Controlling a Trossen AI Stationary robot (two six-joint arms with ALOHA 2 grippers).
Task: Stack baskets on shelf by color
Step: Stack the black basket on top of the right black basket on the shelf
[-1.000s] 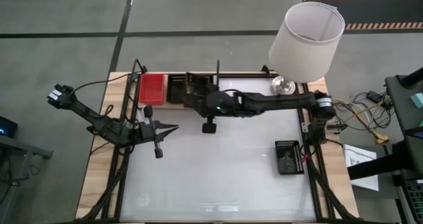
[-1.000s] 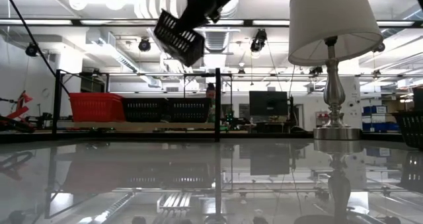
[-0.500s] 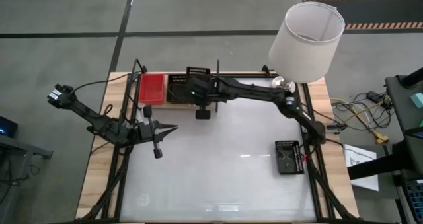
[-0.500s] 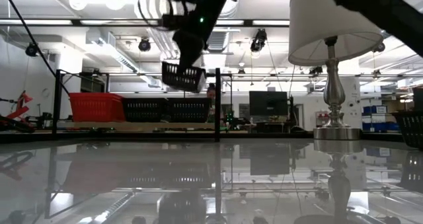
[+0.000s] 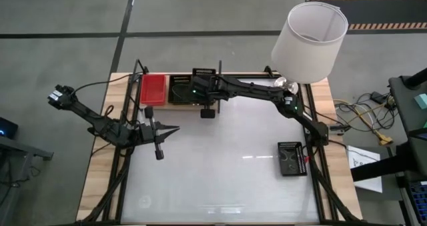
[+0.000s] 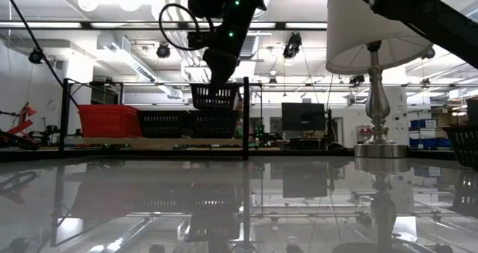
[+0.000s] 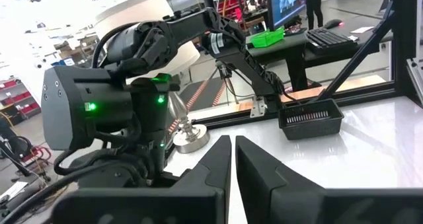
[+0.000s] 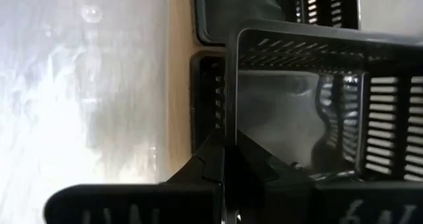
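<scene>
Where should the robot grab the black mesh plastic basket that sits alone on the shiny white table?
Best guess: by one thin rim wall, coming straight down from above. The lone black mesh basket lies flat, open side up, near the table's right edge, so its walls stand upright for two fingers to pinch. The right gripper holds its own basket that way.

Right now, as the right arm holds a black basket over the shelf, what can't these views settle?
- How many black baskets are already stacked: the right tool and arm cover them from above.
- Red basket count: the stack reads as one.
</scene>
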